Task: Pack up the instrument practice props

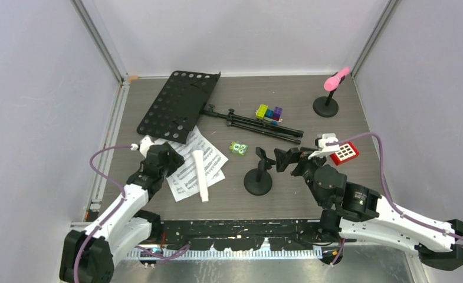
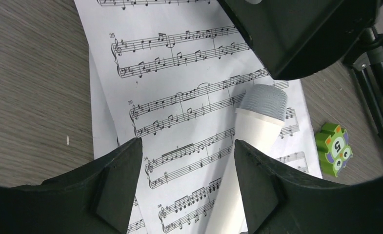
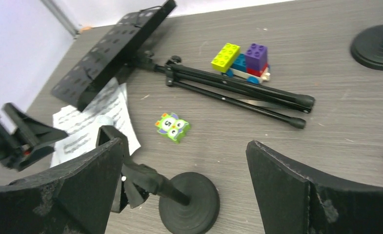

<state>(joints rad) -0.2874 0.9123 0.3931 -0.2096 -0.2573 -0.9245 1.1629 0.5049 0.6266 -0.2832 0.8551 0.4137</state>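
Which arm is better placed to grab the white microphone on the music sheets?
Left: the left gripper hovers open over the white microphone on the sheet-music pages; the right gripper faces the black round-based mic mount.

The table is lit brightly and evenly from overhead — only faint, soft shadows are cast. The sheet music is rendered sharp; the right wrist view is slightly softened.

Grey wood-grain desk: matt laminate look, finely streaked.
White sheet-music pages: thin printed paper, matt.
White tubular microphone: smooth satin plastic body, grey ribbed head.
Small green owl-faced block: glossy plastic.
Black perforated music-stand plate: matt, metal-looking.
Black round-based mic mount: dull, faintly ringed base.
Right gripper: matt black plastic, rough scuffed edges.
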